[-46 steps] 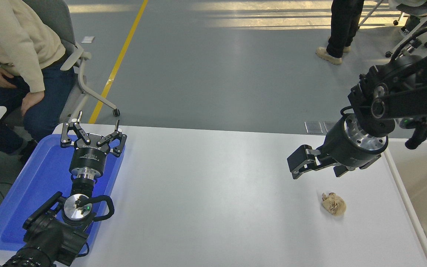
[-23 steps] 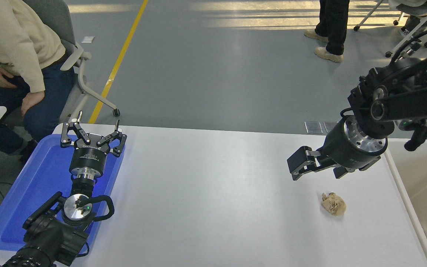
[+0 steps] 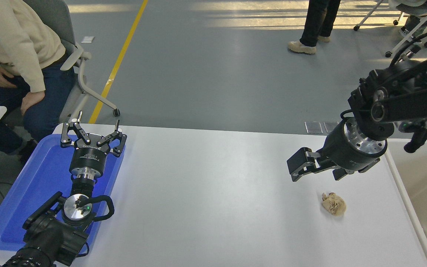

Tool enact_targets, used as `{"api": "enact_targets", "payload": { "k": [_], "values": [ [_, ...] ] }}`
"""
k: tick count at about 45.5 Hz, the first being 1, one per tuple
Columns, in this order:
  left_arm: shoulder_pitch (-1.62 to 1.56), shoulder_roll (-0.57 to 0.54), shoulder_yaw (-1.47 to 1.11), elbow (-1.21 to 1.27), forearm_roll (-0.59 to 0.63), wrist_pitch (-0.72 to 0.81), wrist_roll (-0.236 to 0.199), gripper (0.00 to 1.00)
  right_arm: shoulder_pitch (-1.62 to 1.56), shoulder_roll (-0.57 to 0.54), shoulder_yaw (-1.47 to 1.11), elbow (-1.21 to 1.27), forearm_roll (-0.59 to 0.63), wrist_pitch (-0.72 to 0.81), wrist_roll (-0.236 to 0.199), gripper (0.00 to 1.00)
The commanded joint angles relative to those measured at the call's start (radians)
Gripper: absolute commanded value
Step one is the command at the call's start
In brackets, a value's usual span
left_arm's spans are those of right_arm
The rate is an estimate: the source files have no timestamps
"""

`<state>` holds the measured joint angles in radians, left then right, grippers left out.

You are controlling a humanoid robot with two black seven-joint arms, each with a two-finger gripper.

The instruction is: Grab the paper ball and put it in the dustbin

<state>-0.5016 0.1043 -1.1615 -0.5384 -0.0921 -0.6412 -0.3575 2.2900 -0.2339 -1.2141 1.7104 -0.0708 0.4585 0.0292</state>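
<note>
The paper ball, a small tan crumpled wad, lies on the white table at the right. My right gripper hangs open and empty high above the table near the ball, a little to its left, without touching it. The dustbin, off-white with beige inner walls, stands at the table's right edge, partly cut off by the picture. My left gripper is parked open over the blue tray at the lower left.
A flat blue tray lies at the table's left end. A person in a cream top sits on a chair at the far left. Another person's legs stand on the floor far behind.
My right gripper has hardly moved, only shifting slightly. The paper ball lies where it was. The person standing in the background has stepped to the left.
</note>
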Motion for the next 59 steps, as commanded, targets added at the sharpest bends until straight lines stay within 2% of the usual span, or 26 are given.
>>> {"api": "enact_targets", "payload": {
  "k": [1,7,14,28,48,59],
  "values": [
    [0.000,0.000,0.000,0.000,0.000,0.000,0.000,1.00,-0.010,-0.022,-0.004,0.000,-0.001,-0.017,0.000,1.00],
    [0.000,0.000,0.000,0.000,0.000,0.000,0.000,1.00,-0.066,-0.035,-0.008,-0.005,-0.006,-0.063,0.000,1.00],
    [0.000,0.000,0.000,0.000,0.000,-0.002,0.000,1.00,-0.168,-0.038,-0.030,-0.015,-0.033,-0.184,0.000,1.00],
    [0.000,0.000,0.000,0.000,0.000,-0.002,0.000,1.00,-0.323,-0.039,-0.053,-0.058,-0.147,-0.331,0.000,1.00],
    [0.000,0.000,0.000,0.000,0.000,-0.002,0.000,1.00,-0.583,-0.035,-0.088,-0.232,-0.259,-0.557,-0.002,1.00],
    [0.000,0.000,0.000,0.000,0.000,-0.002,0.000,1.00,-0.753,-0.028,-0.078,-0.353,-0.282,-0.606,0.000,1.00]
  ]
}}
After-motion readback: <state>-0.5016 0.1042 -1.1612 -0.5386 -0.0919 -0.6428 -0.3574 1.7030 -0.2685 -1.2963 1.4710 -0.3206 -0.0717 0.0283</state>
